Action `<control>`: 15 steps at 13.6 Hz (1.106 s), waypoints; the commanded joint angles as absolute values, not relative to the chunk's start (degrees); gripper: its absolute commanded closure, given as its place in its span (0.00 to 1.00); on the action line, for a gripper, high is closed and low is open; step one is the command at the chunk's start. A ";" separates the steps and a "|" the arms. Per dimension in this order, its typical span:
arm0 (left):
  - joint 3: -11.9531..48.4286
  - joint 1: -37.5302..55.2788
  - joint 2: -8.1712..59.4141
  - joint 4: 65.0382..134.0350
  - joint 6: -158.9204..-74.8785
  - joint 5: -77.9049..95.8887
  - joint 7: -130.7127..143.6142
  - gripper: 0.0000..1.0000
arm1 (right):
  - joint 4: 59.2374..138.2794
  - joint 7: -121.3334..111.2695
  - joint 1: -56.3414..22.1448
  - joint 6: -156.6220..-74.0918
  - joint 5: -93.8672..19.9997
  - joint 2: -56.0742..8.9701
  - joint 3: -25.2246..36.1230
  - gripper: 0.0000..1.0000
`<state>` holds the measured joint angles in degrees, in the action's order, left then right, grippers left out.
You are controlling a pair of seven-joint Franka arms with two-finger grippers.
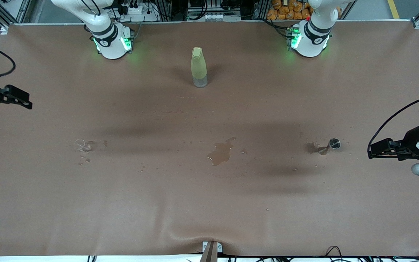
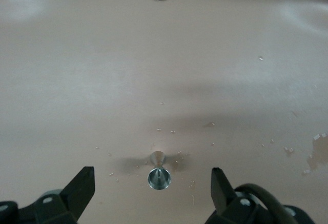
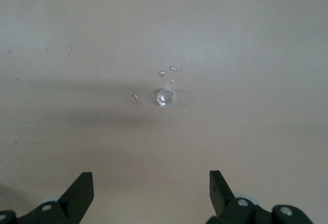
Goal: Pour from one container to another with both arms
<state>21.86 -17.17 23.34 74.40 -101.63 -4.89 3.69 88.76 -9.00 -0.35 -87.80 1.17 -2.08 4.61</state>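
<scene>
Right gripper point(image 1: 27, 103), mid-height at frame edge, over right arm's end of table: fingers wide apart, holding nothing. Clear glass point(image 1: 84, 145) toward same end, droplets around. Capped green bottle point(image 1: 199, 67) upright, upper centre of frame. Puddle point(image 1: 221, 153) at centre. Small metal cup point(image 1: 331, 145) toward left arm's end. Left gripper point(image 1: 372, 150) near it, fingers wide apart, touching nothing. Fits two stages: vessels awaiting grasp, or pour over and vessels set down. Cannot tell which.

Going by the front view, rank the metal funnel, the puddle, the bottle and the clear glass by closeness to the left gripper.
From the left gripper, open at its table end:
1. Metal funnel, beside it.
2. Puddle, mid-table.
3. Bottle, upright toward the bases.
4. Clear glass, toward the right arm's end.
</scene>
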 commanded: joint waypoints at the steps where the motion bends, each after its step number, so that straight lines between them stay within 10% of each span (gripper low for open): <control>1: 21.62 -17.93 20.31 76.20 -101.43 -7.38 11.58 0.00 | 94.04 -5.38 -0.09 -88.95 1.41 3.25 3.87 0.00; 11: 21.62 -18.81 16.52 77.61 -97.12 -5.98 11.43 0.00 | 94.84 -8.70 2.99 -89.03 -5.54 4.13 3.96 0.00; 15: 7.69 -6.54 13.64 78.48 -96.68 -0.55 8.72 0.00 | 94.66 -8.53 2.81 -88.95 -2.81 4.66 3.43 0.00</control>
<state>15.38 -12.83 17.87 75.58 -97.19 -3.34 10.83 92.95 -8.22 2.29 -88.28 -3.75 2.83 4.37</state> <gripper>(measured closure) 0.000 0.000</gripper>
